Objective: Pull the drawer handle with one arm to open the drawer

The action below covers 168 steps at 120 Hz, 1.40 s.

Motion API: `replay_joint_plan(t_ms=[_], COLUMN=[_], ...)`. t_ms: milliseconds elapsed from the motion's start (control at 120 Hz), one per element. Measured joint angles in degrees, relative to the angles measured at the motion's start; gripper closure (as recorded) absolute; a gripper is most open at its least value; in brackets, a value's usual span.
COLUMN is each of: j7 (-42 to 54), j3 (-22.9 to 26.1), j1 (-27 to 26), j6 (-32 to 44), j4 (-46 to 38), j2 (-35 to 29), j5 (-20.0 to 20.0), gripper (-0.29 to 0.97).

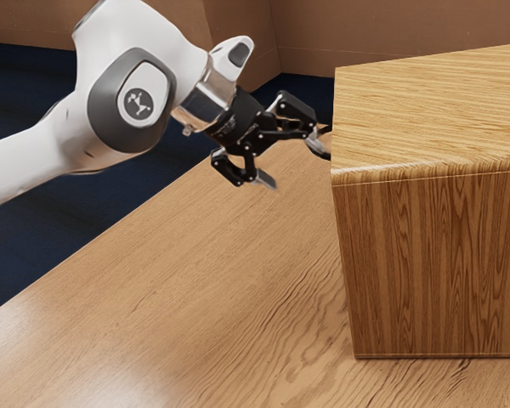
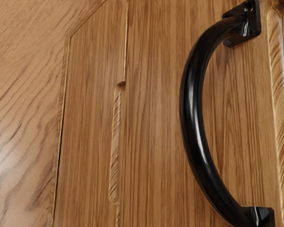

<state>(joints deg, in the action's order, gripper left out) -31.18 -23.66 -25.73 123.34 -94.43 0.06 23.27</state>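
A wooden cabinet (image 1: 425,212) stands on the table at the exterior view's right, its drawer face turned toward the arm. My black gripper (image 1: 294,165) hovers just in front of that face near the cabinet's top edge. Its fingers are spread open, one fingertip (image 1: 267,179) hanging low and away from the cabinet, the other close to the wood. In the wrist view a black curved handle (image 2: 194,123) is bolted at both ends to the drawer front (image 2: 146,142), close to my hand and off to one side. Nothing is held.
The wooden table (image 1: 195,297) stretches wide in front of the cabinet. Beyond its edge lies dark blue floor (image 1: 34,221), with brown walls behind. The white arm (image 1: 110,110) comes in from the exterior view's left.
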Motion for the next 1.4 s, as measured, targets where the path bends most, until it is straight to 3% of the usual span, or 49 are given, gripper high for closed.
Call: replay_joint_plan(t_ms=[508, 767, 1000, 1033, 1117, 1167, 1400], j7=[-1.08, -1.31, -1.41, -1.42, -1.44, -1.45, -1.49], j3=[2.03, 3.65, 4.33, 6.24, 18.17, 22.12, 24.68], j1=[6.89, 4.81, 6.89, 8.51, 19.38, 23.3, 26.27], j6=[0.28, 0.35, 0.35, 0.35, 0.34, 0.33, 0.32], j4=[3.15, 6.13, 6.39, 6.47, 6.78, 6.83, 6.84], j2=[2.83, 5.21, 5.3, 5.51, 6.06, 6.21, 6.71], j5=[0.04, -0.05, -0.19, -0.22, -0.36, -0.41, -0.43], gripper=[0.0, 0.0, 0.0, 0.0, 0.0, 0.0, 0.0])
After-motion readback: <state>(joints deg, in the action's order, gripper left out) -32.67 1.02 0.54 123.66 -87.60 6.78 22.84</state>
